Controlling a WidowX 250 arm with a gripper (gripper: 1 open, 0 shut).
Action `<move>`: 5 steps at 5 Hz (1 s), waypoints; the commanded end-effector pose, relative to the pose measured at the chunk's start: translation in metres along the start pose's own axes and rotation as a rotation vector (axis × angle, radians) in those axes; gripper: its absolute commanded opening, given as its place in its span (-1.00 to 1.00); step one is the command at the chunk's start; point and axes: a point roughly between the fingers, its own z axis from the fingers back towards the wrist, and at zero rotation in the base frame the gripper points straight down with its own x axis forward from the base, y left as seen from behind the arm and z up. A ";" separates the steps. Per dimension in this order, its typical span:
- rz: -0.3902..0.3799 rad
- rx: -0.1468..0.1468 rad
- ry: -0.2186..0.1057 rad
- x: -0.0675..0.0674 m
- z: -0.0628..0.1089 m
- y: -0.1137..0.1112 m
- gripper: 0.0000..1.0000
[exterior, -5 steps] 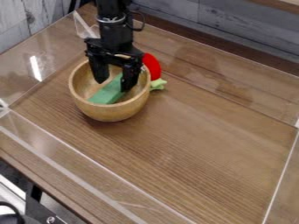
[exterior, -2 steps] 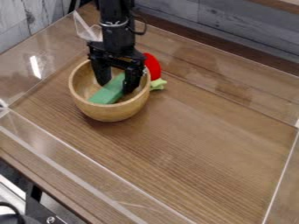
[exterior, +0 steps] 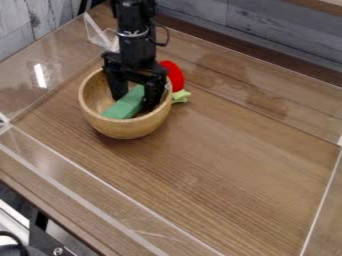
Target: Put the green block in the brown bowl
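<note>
green block (exterior: 127,104) lies inside the brown bowl (exterior: 99,117); the jaws stand apart, straddling it

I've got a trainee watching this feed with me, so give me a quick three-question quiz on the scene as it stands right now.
1. True or false: the green block lies inside the brown bowl.
2. How do the jaws of the gripper stand? A) open, one on each side of the block; B) shut tight above the table; C) shut on the red object.
3. Fill in: the red object with the green leaf sits on the table just outside the bowl's ____ rim, as the camera sees it.

Key
1. True; it leans against the inner wall.
2. A; the gripper points down into the bowl.
3. Right, toward the far side.
</note>
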 end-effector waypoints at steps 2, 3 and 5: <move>-0.008 0.020 -0.045 0.011 0.007 0.001 -1.00; -0.003 0.018 -0.047 0.011 0.010 0.000 -1.00; 0.007 0.012 -0.058 0.013 0.023 -0.003 -1.00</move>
